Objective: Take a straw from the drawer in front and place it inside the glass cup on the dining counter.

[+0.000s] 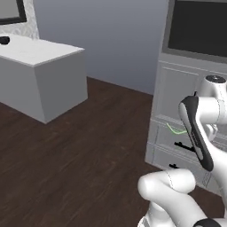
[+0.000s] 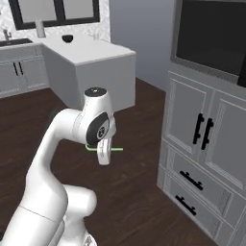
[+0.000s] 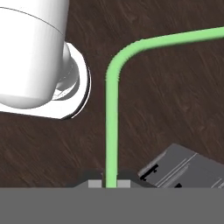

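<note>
Item: straw (image 3: pixel 112 127), thin light-green tube, smooth, with a rounded bend near its top; pinched partway along its shaft by the claw (image 3: pixel 110 183), whose jaws stand narrow and closed on it. From the claw the long shaft runs straight out across the hand's own axis, then turns at the bend and carries off sideways. In the right base view the straw (image 2: pixel 114 149) shows as a short green line sticking out level from the hand, held over dark wood-grain floor, well apart from any surface. Item: dining worktop (image 2: pixel 91 53), white slab top on plain grey block sides, lying away across the floor on the arm's left (the coming carry, as I judge it, turns on this heading). Small dark round bowl (image 2: pixel 67 38) sits on it; the glass cup cannot be made out for certain. Item: drawer (image 2: pixel 194 181), grey panelled front, small black bar handle, appears shut, close on the arm's right.
</note>
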Motion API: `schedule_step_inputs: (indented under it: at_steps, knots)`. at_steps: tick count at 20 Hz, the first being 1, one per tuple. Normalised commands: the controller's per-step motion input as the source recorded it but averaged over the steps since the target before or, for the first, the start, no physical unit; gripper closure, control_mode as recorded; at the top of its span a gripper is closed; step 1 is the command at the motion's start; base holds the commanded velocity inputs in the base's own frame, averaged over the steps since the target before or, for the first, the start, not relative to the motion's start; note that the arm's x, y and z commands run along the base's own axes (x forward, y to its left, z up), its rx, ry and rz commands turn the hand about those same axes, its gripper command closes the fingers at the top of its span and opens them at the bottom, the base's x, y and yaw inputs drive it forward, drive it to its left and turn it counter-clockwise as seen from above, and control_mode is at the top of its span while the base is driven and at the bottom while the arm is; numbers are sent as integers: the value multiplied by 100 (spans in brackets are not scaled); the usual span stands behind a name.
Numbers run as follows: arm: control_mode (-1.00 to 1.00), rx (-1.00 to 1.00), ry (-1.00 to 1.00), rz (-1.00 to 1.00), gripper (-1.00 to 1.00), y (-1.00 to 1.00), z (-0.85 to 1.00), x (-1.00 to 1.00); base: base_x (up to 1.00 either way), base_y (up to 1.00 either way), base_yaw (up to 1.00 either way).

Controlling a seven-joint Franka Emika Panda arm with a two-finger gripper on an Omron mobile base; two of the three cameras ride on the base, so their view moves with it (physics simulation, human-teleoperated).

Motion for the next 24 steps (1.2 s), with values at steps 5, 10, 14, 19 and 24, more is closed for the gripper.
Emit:
schedule_step_inputs:
  at_steps: [5, 10, 14, 19, 24]
  knots:
    - [100, 0, 0, 0, 100, 0, 0, 0, 100, 0, -1]
    - [100, 0, 0, 0, 100, 0, 0, 0, 100, 16, 0]
    - [100, 0, 0, 0, 100, 0, 0, 0, 100, 15, 0]
    - [100, 0, 0, 0, 100, 0, 0, 0, 100, 11, -1]
    - [100, 0, 0, 0, 100, 0, 0, 0, 100, 4, -4]
